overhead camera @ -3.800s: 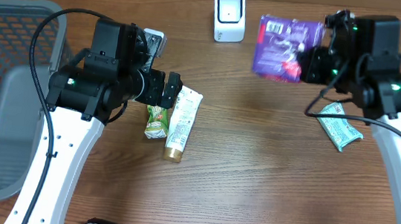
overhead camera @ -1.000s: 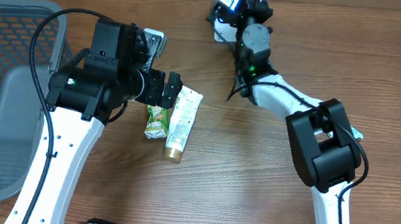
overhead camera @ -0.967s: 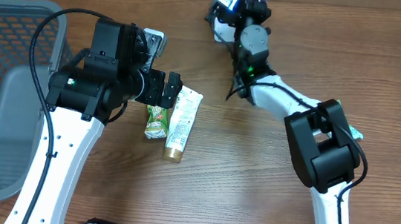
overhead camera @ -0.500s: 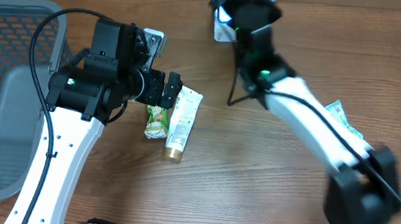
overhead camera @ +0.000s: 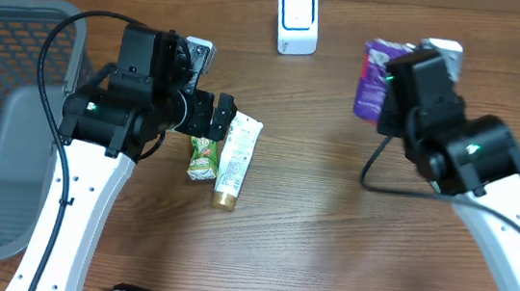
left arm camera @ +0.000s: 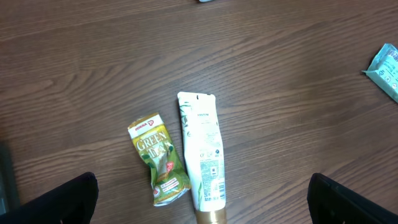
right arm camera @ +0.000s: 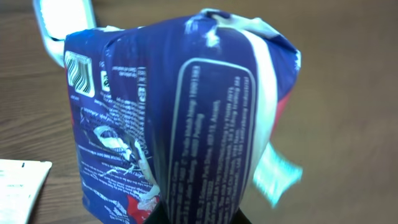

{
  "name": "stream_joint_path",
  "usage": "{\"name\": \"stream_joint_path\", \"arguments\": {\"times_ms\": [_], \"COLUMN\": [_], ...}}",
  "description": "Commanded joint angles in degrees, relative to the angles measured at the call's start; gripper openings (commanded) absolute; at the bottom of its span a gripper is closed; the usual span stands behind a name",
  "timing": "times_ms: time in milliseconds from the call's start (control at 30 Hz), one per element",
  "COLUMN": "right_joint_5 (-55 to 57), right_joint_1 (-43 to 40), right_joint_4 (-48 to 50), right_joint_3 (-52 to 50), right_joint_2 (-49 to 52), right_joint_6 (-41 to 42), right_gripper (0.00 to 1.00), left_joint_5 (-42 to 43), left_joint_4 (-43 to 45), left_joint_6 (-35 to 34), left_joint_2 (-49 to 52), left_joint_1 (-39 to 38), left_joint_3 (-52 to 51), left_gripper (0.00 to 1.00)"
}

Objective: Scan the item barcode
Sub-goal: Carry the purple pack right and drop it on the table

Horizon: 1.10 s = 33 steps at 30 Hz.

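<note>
**A:** Where was the item to be scanned?

**B:** A purple snack bag point(overhead camera: 374, 78) was held up off the wooden table point(overhead camera: 328, 230). The right gripper point(overhead camera: 392, 84) was clamped tight on one end of it. The bag hung to the right of a small white scanner point(overhead camera: 298, 21) and apart from it, near the table's far edge.

**A:** Could the barcode be seen?

**B:** It could be seen, at the bag's upper left. In the right wrist view the bag filled most of the frame. Its crinkled back panel of fine white print faced the camera, with a red and white patch low down.

**A:** What about the other arm?

**B:** The left gripper point(overhead camera: 221, 114) hovered over the left middle of the table, its jaws spread wide and grasping nothing. Below it lay a green packet point(left arm camera: 158, 163) and a white tube point(left arm camera: 202, 149) with a gold cap. They lay side by side, with the tube to the right and their lower ends apparently touching.

**A:** Was anything else on the table?

**B:** A grey mesh basket point(overhead camera: 18, 52) sat at the left edge. A teal packet point(left arm camera: 387, 70) lay flat well to the right of the tube, partly cut off by the edge of the left wrist view.
</note>
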Motion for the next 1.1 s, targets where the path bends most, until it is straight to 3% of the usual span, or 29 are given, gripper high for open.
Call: {"name": "stream_joint_path", "arguments": {"times_ms": [0,233,500,533,567,600,733,933,1067], "right_joint_5": [-13.9,-28.1,-31.0,-30.9,-30.6,-30.5,-31.8,-44.3,-54.8], "right_joint_1": [-7.6,-28.1,-42.1,-43.1,-43.8,-44.1,-44.1,-43.0,-35.8], "right_joint_4": [0.1,8.8,19.5,19.7,19.6,19.3,16.9,10.9,13.0], "right_joint_3": [-2.9,-16.4,-31.8,-32.8,-33.5,-33.6,-31.6,-22.4,-19.6], "right_joint_2": [-0.8,-0.8,-0.8,-0.8,-0.8,-0.8,-0.8,-0.8,-0.8], "right_joint_6": [9.2,9.2,9.2,9.1,8.5,6.3,1.5,-6.4,-6.8], "right_gripper": [0.04,0.04,0.04,0.13,0.44,0.67,0.99,1.0,0.98], "left_joint_5": [0.0,0.0,0.0,0.0,0.0,0.0,0.0,0.0,0.0], "left_joint_4": [0.1,0.1,0.1,0.1,0.1,0.1,0.1,0.1,0.1], "left_joint_6": [0.9,0.9,0.9,0.9,0.9,0.9,0.9,0.9,0.9], "left_joint_2": [-1.1,-1.1,-1.1,-1.1,-1.1,-1.1,-1.1,-1.1,-1.1], "left_joint_1": [0.0,0.0,0.0,0.0,0.0,0.0,0.0,0.0,0.0], "left_joint_3": [1.0,1.0,1.0,1.0,1.0,1.0,1.0,1.0,1.0], "left_gripper": [1.0,1.0,1.0,1.0,1.0,1.0,0.99,1.0,1.0]}}
